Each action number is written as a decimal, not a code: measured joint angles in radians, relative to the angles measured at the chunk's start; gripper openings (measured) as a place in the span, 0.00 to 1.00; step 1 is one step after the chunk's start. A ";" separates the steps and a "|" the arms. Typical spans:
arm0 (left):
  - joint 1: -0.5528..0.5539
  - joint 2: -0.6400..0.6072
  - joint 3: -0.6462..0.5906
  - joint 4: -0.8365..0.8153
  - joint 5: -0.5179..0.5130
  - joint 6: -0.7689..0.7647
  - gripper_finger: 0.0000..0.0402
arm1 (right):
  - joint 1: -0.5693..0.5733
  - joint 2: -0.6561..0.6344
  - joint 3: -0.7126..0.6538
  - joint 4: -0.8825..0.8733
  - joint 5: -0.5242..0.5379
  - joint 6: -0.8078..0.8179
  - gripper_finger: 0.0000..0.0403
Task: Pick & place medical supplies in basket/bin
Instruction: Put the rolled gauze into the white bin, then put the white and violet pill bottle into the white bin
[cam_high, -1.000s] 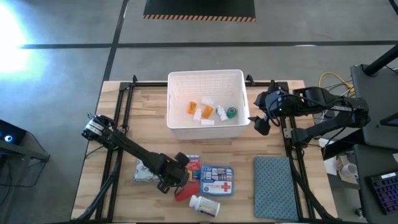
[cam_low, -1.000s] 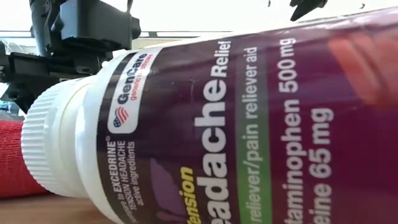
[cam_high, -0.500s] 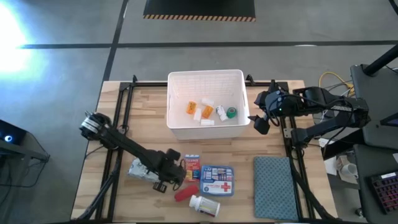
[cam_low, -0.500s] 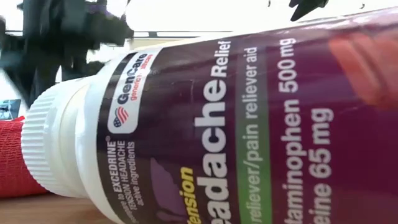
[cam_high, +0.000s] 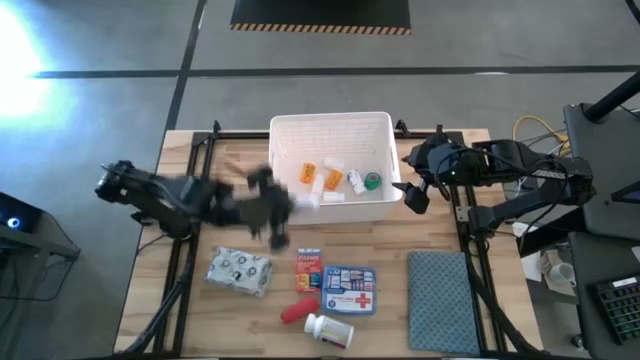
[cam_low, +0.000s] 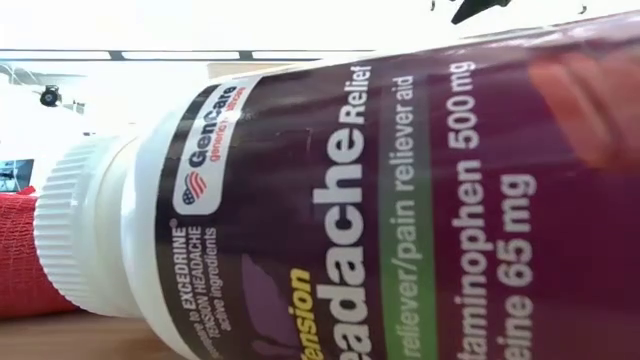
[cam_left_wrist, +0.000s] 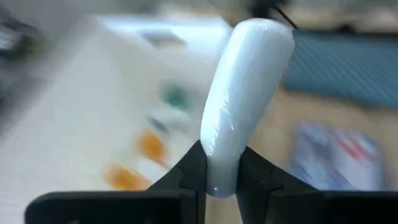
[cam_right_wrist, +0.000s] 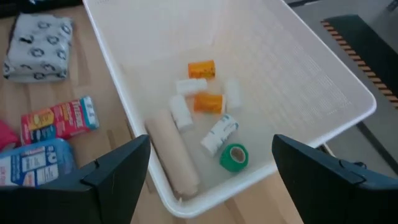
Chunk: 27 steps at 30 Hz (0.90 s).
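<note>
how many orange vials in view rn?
2. Both lie in the white bin: one orange vial nearer the back wall, the other close beside it among the white bottles. Some may be hidden under other items.

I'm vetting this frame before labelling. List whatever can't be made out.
- High view: the left hand is motion-blurred, so what it holds is unreadable.
- Low view: the headache-relief bottle fills the frame and hides the table.
- Left wrist view: the white item in the left hand shows no label, and the background is blurred.
- Right wrist view: labels inside the bin are too small. The right hand is open.
</note>
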 joint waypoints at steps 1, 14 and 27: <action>0.049 -0.006 0.018 0.020 -0.015 0.045 0.10 | 0.000 0.000 0.000 0.009 0.000 -0.002 0.81; 0.488 0.067 0.022 0.053 0.173 0.099 0.58 | 0.064 0.000 -0.005 -0.078 -0.009 0.115 0.81; 0.132 0.015 0.021 -0.078 0.341 -0.092 0.71 | 0.196 0.000 -0.175 -0.067 -0.020 0.315 0.81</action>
